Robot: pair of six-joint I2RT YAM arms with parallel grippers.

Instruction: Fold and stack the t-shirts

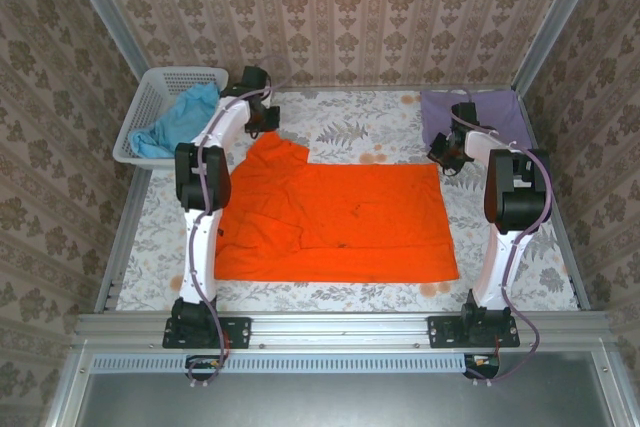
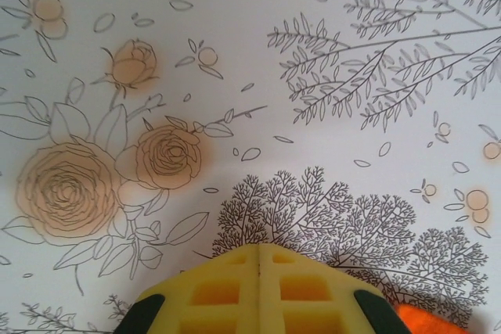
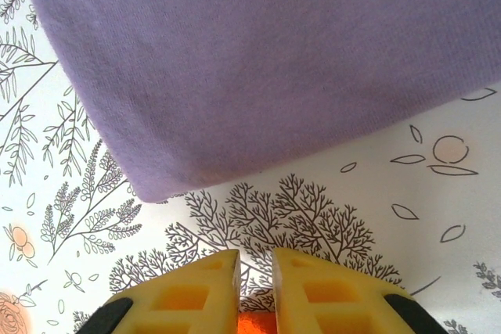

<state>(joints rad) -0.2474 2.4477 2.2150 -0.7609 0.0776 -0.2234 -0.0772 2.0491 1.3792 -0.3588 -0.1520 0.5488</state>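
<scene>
Right now the left gripper (image 1: 264, 129) is sitting at the far-left corner of the orange t-shirt (image 1: 340, 217). In its wrist view its yellow pads (image 2: 219, 291) are pressing flush together, clenched, with no cloth showing between them. A scrap of orange is peeking out just below and to its right. The right gripper (image 1: 445, 157) is waiting at the opposite far corner. Its pads (image 3: 313, 291) are standing a slit apart, with orange showing low in the gap. Whether it is pinching that corner or only hanging over it, I cannot tell.

Both grippers are probably working the far edge together, so the shirt folds evenly. The orange shirt is lying spread behind and between them on the flowered table (image 1: 350, 112), its left side rumpled. Just ahead of the right gripper the lavender t-shirt (image 3: 258, 60) is lying folded, likely as the base of the stack. Off to the left gripper's left, the light blue t-shirt (image 1: 180, 122) is slumping in the white basket (image 1: 150, 87), not yet folded.
</scene>
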